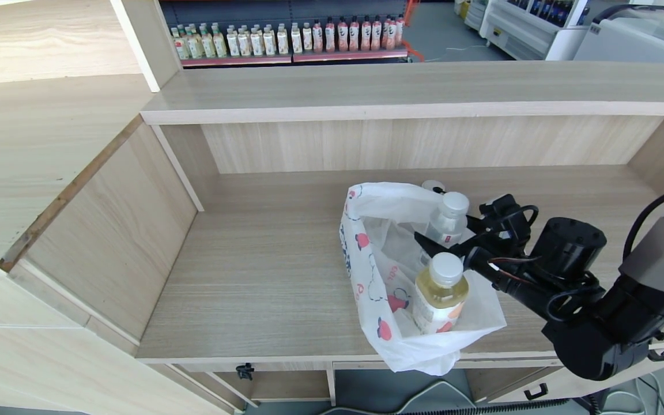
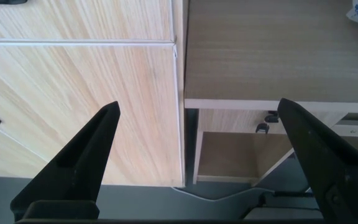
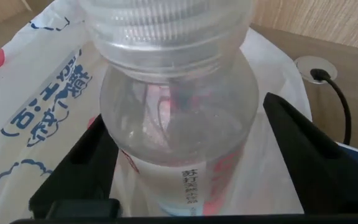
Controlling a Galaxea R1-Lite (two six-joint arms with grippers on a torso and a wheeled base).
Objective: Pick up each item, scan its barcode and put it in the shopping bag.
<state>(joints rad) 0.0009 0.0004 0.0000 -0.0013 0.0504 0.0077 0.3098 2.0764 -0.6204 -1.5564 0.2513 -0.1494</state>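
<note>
Two bottles centre-right: the right gripper, jaws opening around the clear bottle, over the shopping bag holding a yellow bottle; left gripper jaws apart.

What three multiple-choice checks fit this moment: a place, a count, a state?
1. Where is the clear bottle?
A) on the top shelf
B) between the right gripper's open fingers in the shopping bag
C) lying at the counter's left end
2. How many bottles are at the bag?
A) one
B) two
C) four
3. The left gripper is:
A) open and empty
B) shut on a bottle
C) shut on the bag
Answers: B, it stands upright in the bag between the gripper's open fingers; B, the clear bottle plus the yellow drink bottle standing inside; A, its fingers stand wide apart with nothing between.
</note>
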